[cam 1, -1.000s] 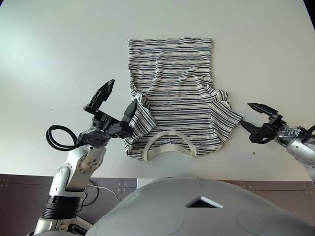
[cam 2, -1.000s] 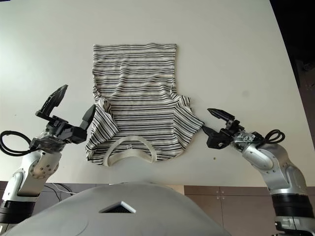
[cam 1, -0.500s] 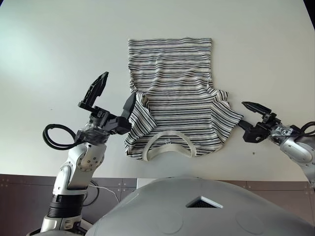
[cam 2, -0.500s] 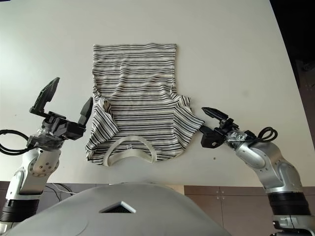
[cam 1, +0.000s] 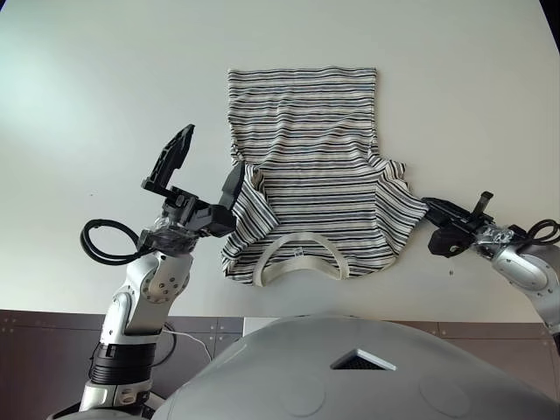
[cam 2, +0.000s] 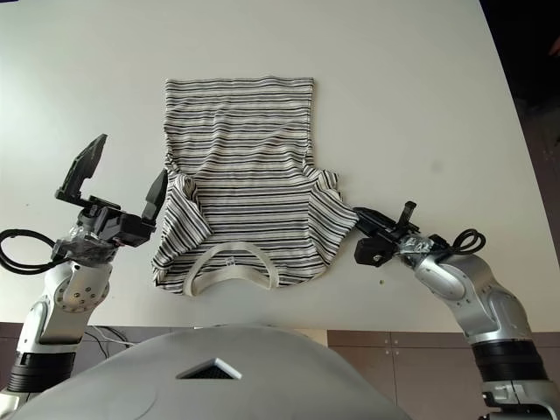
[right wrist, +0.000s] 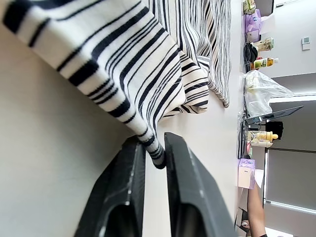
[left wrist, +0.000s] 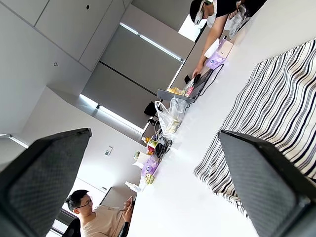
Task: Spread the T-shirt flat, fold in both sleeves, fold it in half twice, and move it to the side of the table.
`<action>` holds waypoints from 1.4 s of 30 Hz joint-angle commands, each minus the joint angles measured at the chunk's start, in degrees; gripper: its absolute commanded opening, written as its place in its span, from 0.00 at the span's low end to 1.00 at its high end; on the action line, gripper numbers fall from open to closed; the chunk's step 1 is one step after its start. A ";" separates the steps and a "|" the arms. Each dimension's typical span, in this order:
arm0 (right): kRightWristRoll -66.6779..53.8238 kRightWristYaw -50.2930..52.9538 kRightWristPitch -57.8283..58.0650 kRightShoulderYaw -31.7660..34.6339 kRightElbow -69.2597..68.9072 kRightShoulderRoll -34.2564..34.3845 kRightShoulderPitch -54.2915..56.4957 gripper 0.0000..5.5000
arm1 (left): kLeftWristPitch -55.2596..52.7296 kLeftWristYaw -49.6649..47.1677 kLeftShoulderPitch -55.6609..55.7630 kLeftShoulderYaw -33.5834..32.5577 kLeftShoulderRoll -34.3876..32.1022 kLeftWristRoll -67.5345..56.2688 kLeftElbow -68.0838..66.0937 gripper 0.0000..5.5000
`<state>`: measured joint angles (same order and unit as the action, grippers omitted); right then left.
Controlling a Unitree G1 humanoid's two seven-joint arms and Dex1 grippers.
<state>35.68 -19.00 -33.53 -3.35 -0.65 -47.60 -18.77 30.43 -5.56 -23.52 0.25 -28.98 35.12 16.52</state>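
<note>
Head views: the striped T-shirt (cam 1: 306,149) lies flat at the middle of the table (cam 1: 105,79), collar at 6 o'clock and hem at 12. The left gripper (cam 1: 206,168) is spread wide at the shirt's 8 o'clock, just beside that sleeve, and the right gripper (cam 1: 430,206) is at the 4 o'clock sleeve tip. Left wrist view: its fingers (left wrist: 44,187) stand well apart with nothing between them. Right wrist view: the fingers (right wrist: 123,192) are clenched on the sleeve's hem.

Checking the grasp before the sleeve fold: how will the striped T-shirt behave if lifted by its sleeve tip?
Probably floppy: the T-shirt lies wrinkled, sleeves bunched. Likely light, thin cloth. The right gripper pinches only the sleeve tip, so it may slip out.
</note>
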 commanded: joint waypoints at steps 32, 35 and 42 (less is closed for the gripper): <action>-10.88 -4.61 -3.83 -8.02 -9.02 5.97 4.00 0.02 | 2.68 1.69 2.42 2.96 0.33 1.44 -2.83 0.87; -10.03 -5.04 -3.80 -9.88 -7.67 6.82 5.67 0.02 | 2.60 1.62 2.57 3.10 0.46 1.87 -3.03 0.87; -7.66 -3.83 -2.78 -13.17 -2.80 10.44 9.80 0.02 | 2.19 1.48 3.34 2.78 0.53 1.64 -3.23 0.87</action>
<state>27.14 -23.18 -36.93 -16.26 -4.71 -37.99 -10.42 32.77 -4.64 -21.07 3.06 -28.33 36.61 13.83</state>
